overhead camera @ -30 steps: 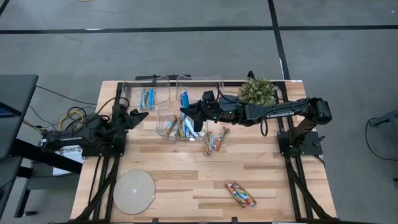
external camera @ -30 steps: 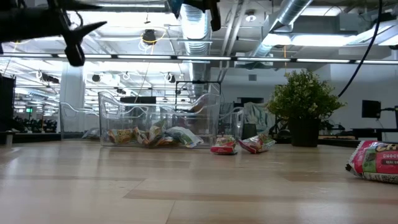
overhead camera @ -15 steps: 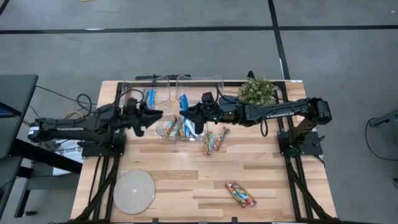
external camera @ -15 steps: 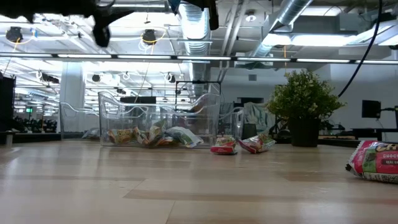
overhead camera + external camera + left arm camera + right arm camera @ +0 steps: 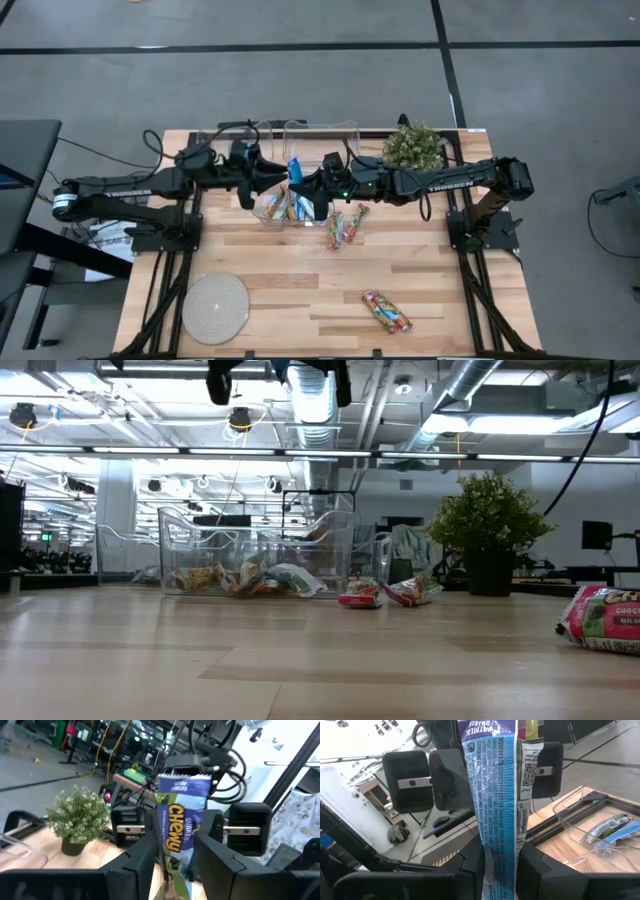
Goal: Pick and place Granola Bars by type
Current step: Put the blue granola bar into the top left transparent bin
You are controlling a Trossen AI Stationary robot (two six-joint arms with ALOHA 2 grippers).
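A blue Chewy granola bar (image 5: 492, 785) stands upright in the air above the near clear bin (image 5: 262, 212), with my right gripper (image 5: 500, 870) shut on it. My left gripper (image 5: 175, 865) is open and faces the bar (image 5: 177, 815) from the table's left, close to it. In the left wrist view its fingers show on either side of the bar's lower part, and I see no touch. In the high view the two grippers (image 5: 268, 178) (image 5: 298, 186) meet tip to tip. Several mixed bars (image 5: 287, 207) lie in the near bin, and two multicoloured bars (image 5: 346, 228) lie on the table beside it. My right gripper pinches the bar's lower part (image 5: 495, 842) between its two fingers. The fingers lie level and come from the table's right. The bar stands upright above them, lifted clear of bin and table, its seam side toward the right wrist camera.
Two more clear bins stand at the far edge, the left one (image 5: 262, 130) holding silvery-blue bars (image 5: 238, 157). A potted plant (image 5: 413, 147) is at the far right, a round pale disc (image 5: 215, 306) at the near left, and one bar (image 5: 386, 312) lies near the front right.
My left gripper has risen from the table's left side and swung toward the right, up to the bar in my right gripper. It rolled on the way and stayed open.
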